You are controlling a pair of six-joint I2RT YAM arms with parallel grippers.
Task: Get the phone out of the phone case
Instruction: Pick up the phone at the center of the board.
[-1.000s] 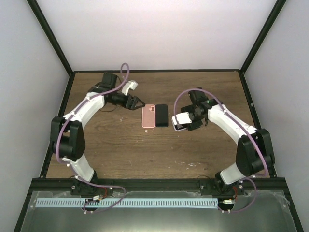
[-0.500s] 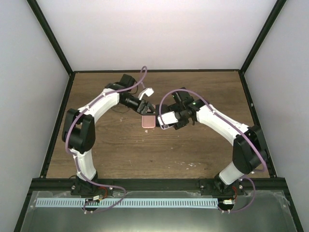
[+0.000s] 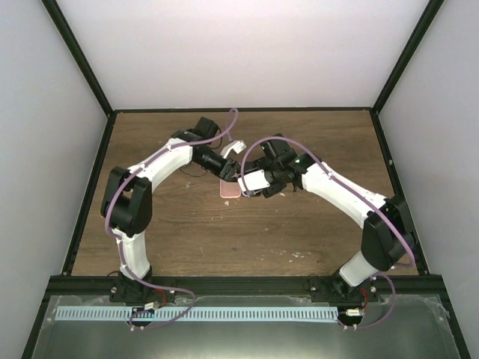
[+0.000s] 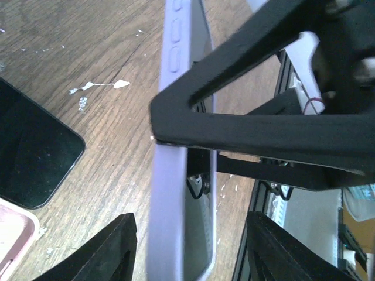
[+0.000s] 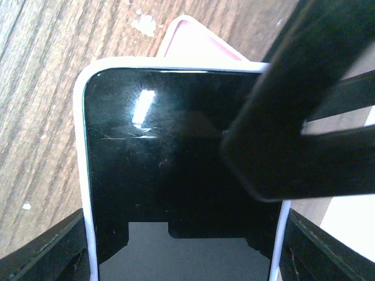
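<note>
Overhead, the grip itself is lost in the crowding. The left gripper (image 4: 193, 234) has closed in since a second ago, jaws wide astride the pale lilac phone case (image 4: 176, 58). The right gripper (image 5: 184, 252) clamps that case, its phone (image 5: 176, 175) black-screened, held over the pink case (image 3: 230, 191) on the tabletop (image 3: 299, 224).

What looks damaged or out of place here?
The phone has fine scratches near the top of its screen, catching the light. White flecks, like chipped paint, dot the wooden table. Nothing looks spilled.
</note>
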